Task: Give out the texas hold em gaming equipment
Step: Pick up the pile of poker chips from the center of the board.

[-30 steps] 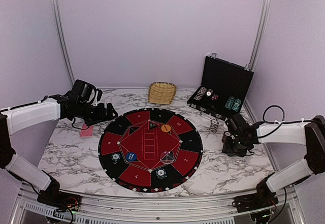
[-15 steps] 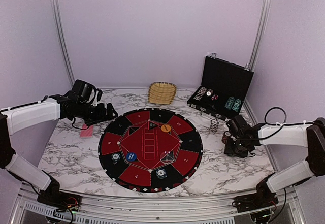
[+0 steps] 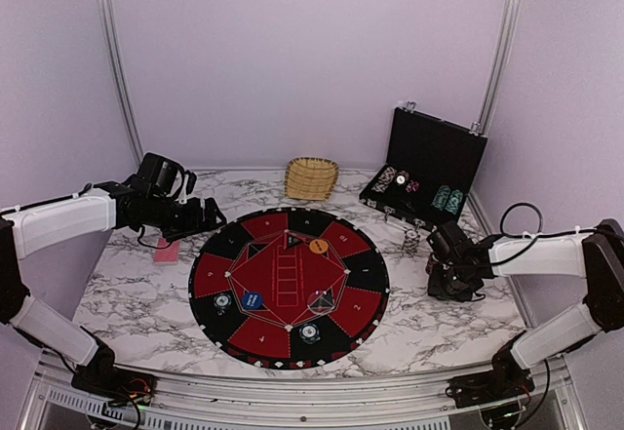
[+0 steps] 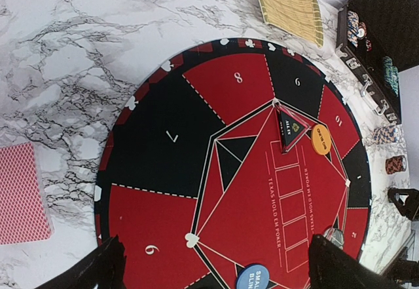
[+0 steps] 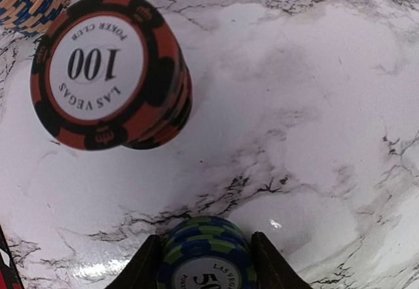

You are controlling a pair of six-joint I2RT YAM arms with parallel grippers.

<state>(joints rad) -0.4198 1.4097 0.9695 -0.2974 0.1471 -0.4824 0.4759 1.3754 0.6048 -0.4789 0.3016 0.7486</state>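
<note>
While the right jaws are standing on either side of the green-and-blue chip stack (image 5: 207, 263) on the counter (image 5: 314, 105), at the mat's (image 3: 289, 287) three o'clock, we are unable to tell whether they are pressing it yet; the left jaws are gaping wide and empty over the mat's ten o'clock rim. We are fearing an off-centre squeeze shearing the stack and scattering chips, or a tilted lift clipping the red-and-black stack (image 5: 108, 73) near its eleven o'clock. That neighbour is reading "100 LAS VEGAS POKER CLUB", the flanked stack is showing "50", and the mat is carrying "TEXAS HOLD EM POKER".
</note>
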